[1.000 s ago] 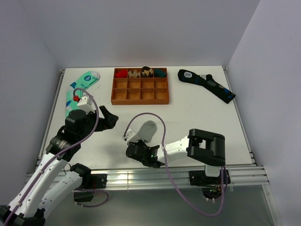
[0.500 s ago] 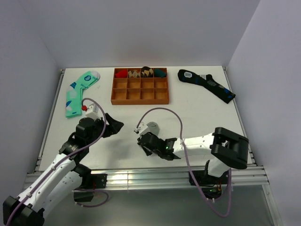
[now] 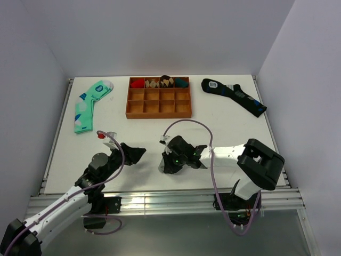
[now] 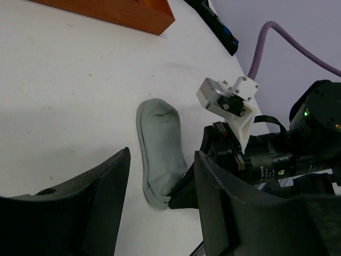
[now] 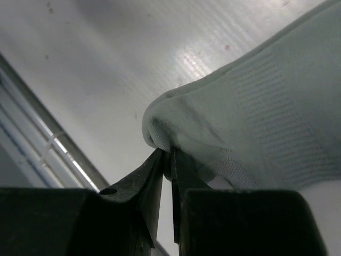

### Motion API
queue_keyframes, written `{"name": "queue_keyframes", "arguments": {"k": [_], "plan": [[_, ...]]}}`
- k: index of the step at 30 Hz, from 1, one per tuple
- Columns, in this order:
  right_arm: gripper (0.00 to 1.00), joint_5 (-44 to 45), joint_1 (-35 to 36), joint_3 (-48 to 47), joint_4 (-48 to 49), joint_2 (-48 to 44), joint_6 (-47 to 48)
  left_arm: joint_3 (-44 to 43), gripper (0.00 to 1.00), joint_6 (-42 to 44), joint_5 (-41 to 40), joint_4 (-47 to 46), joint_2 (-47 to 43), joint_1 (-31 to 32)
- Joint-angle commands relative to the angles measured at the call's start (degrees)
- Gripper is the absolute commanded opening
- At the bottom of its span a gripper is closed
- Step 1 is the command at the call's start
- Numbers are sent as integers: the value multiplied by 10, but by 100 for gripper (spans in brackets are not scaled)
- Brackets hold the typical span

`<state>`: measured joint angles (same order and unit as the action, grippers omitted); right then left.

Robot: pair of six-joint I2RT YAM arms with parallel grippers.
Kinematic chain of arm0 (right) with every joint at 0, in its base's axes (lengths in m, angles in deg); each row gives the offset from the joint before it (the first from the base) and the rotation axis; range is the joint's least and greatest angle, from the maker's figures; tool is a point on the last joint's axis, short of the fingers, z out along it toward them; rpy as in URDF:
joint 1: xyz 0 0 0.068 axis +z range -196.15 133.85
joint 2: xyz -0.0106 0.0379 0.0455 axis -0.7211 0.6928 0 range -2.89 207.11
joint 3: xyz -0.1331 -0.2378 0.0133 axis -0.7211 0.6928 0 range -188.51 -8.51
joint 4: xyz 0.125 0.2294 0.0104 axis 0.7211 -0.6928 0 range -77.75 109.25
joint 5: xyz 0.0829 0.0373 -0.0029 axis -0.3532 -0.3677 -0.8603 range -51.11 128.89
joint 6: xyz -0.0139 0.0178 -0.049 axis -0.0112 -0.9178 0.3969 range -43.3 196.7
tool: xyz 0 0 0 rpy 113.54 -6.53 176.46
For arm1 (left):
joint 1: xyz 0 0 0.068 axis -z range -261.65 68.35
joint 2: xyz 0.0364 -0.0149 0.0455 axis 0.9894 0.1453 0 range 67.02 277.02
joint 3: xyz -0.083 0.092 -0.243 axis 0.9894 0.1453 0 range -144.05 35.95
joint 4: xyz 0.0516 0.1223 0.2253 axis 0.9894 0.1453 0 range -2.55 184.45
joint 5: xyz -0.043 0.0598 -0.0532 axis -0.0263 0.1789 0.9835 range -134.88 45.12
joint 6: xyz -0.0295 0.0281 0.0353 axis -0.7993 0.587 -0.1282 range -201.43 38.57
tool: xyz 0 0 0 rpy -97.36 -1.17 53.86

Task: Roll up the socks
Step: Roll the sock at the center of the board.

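Right gripper (image 5: 166, 156) pinches the small light-grey knit socks (image 5: 256, 106); left gripper (image 3: 136, 153), spread, hangs at their nine o'clock.

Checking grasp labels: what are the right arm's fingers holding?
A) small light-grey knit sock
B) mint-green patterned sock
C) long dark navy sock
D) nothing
A: in the right wrist view, the right arm's fingers are pinched shut on a folded edge of the small light-grey knit sock.
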<state>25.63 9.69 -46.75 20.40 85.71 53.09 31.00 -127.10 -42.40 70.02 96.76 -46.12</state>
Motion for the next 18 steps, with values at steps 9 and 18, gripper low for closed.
{"name": "queue_keyframes", "arguments": {"k": [9,18], "plan": [[18,-205,-72,-50,-80,31,-15,16,54,52,-107,-137,39,111],[17,-287,-127,-89,-127,91,0,13,39,77,-214,-232,178,255]]}}
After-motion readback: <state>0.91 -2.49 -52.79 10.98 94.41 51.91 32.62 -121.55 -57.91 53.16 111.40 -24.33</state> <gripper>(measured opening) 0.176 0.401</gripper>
